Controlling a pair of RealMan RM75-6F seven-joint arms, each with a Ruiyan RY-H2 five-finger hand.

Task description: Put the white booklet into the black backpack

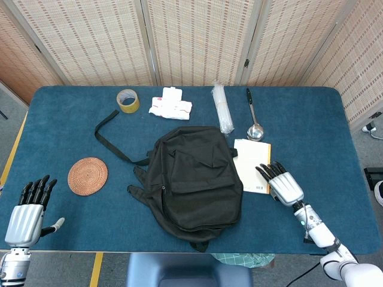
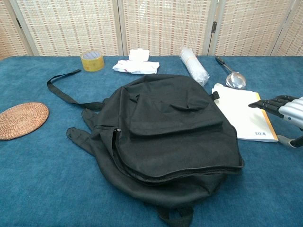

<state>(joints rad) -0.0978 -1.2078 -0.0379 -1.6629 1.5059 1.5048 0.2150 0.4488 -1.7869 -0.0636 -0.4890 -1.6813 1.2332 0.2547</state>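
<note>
The white booklet [image 1: 251,166] lies against the black backpack [image 1: 191,179] (unzipped, flat), just below a spoon [image 1: 254,119]. The right hand [image 1: 279,184] rests its spread fingers on the booklet's edge, gripping nothing; the left hand [image 1: 29,210] hovers open, well apart.

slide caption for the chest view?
Right hand reaches over the white booklet beside the unzipped black backpack.

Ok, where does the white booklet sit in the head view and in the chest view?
Head view: white booklet right of centre, against the black backpack's right edge.
Chest view: white booklet at the right, beside the backpack.
Shared landmark: the metal ladle lies just beyond the booklet in both.
</note>
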